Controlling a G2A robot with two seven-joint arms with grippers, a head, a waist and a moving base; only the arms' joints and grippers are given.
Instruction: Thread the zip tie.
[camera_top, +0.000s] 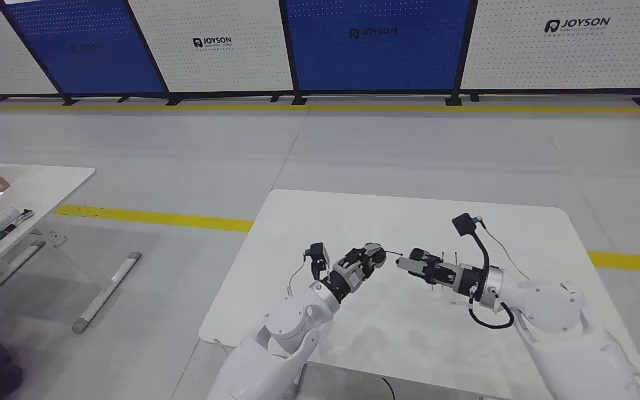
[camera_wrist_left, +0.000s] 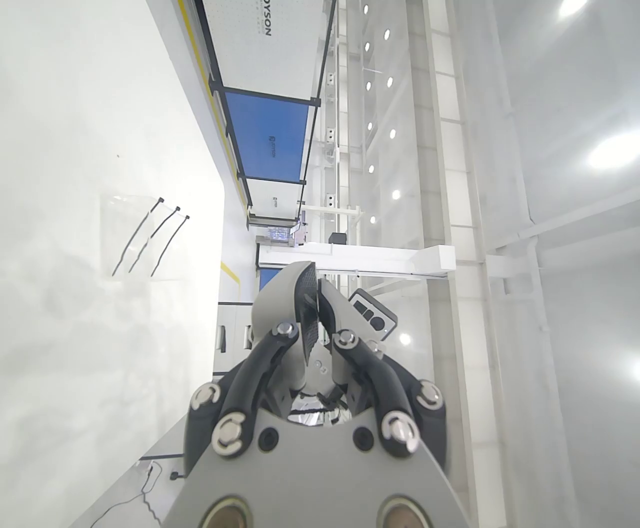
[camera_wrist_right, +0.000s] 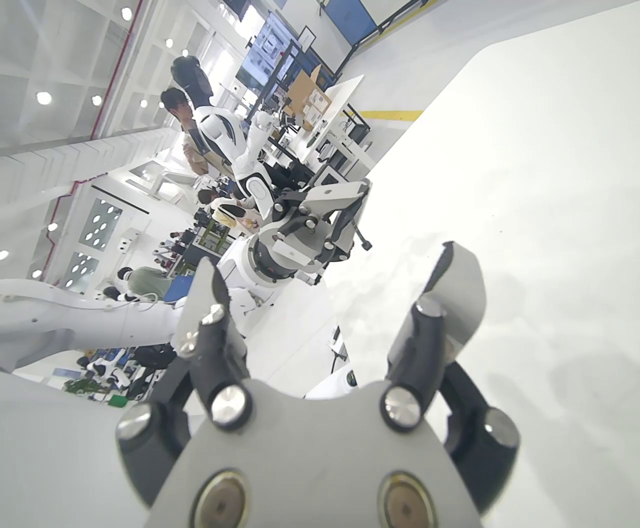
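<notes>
left tool (camera_wrist_left: 315, 287) clamped on zip tie (camera_wrist_right: 361, 236), held over tabletop (camera_top: 450, 220) | right tool (camera_wrist_right: 330, 257) wide open, empty, just beside | three spare ties (camera_wrist_left: 150, 235) lying farther off | looks unthreaded, whole loop left

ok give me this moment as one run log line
left end effector: shut on zip tie, head sticking out | right end effector: open, facing it, apart | three spare zip ties lying on table
</notes>
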